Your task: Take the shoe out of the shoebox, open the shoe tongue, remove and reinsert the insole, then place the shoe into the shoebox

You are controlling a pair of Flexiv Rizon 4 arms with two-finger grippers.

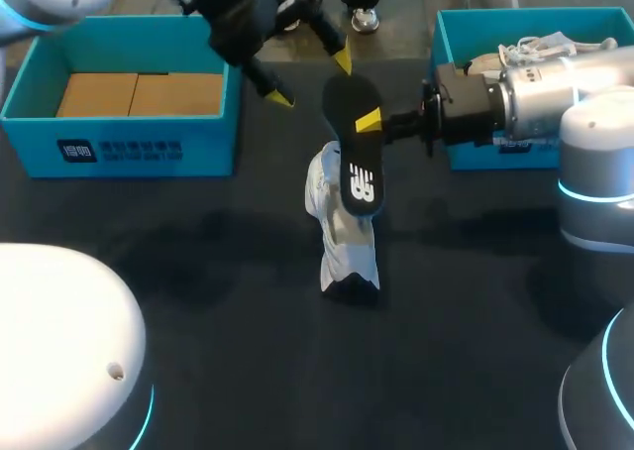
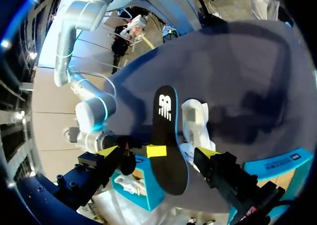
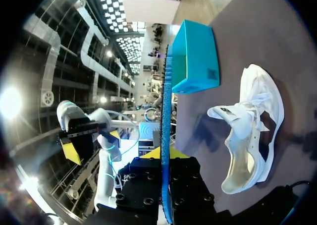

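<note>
My right gripper (image 1: 369,123) clamps insole (image 1: 355,163) mid-length, over shoe (image 1: 342,247) at table (image 1: 198,321) centre. My left gripper (image 1: 312,79) gapes wide, empty. Insole: likely light, bendy foam; grip near mid-length.

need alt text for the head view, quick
The right arm's fingers grip a black insole, held over a white shoe on the dark table. The left arm's fingers, open, hang just beyond it, and blue shoeboxes sit at the far left and right.
</note>
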